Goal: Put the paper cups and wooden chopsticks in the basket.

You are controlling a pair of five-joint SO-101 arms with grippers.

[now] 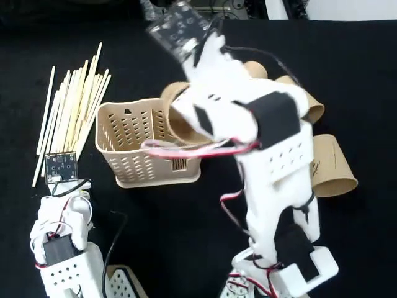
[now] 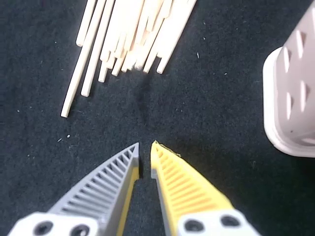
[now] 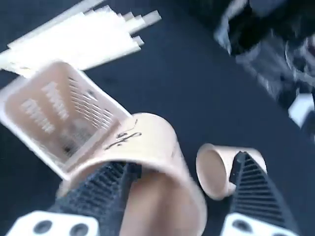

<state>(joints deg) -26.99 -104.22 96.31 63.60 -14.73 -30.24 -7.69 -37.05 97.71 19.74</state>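
**Camera set-up: one overhead, two wrist-mounted**

High view: fixed above the table, looking steeply down from the arm-base side, wide enough for both arms.

Left wrist view: low and close to the surface, sighting along the left gripper.

Right wrist view: higher and tilted, sighting along the right gripper.

All three views share the basket and the chopsticks.
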